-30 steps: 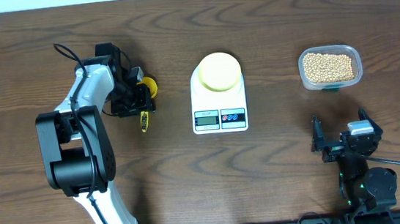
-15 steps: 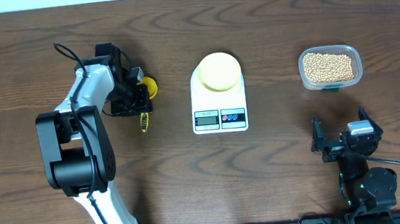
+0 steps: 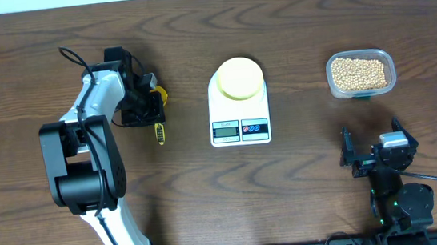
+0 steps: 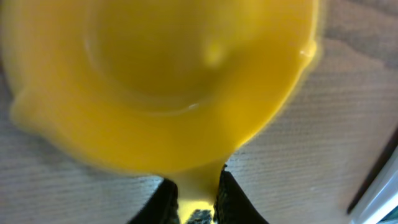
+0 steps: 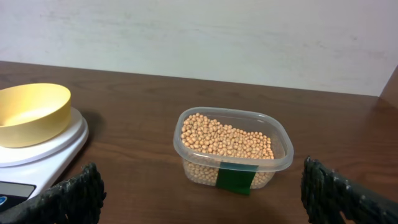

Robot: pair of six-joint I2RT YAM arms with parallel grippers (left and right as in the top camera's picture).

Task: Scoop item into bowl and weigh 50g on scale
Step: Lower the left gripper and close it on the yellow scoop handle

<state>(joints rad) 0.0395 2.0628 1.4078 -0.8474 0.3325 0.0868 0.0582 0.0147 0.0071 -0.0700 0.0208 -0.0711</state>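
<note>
A bright yellow scoop (image 4: pixel 161 81) fills the left wrist view, and my left gripper (image 4: pixel 198 186) is shut on the neck of its handle. Overhead, that gripper (image 3: pixel 148 107) sits left of the scale, with the scoop's handle end (image 3: pixel 159 133) sticking out toward the front. The pale yellow bowl (image 3: pixel 240 78) stands on the white scale (image 3: pixel 240 128). Tan beans (image 3: pixel 359 73) fill a clear tub at the right. My right gripper (image 3: pixel 374 156) is open in front of the tub, and it (image 5: pixel 202 183) faces the beans (image 5: pixel 227 137); the bowl (image 5: pixel 31 112) and scale (image 5: pixel 46 146) lie at its left.
The clear tub (image 5: pixel 283 163) carries a green label on its near wall. A pale wall runs along the table's far edge. The left arm's base and links (image 3: pixel 86 167) stand on the left part of the table.
My left gripper has shut on the scoop's handle, and the scoop has shifted slightly under it. The right arm has not moved.
</note>
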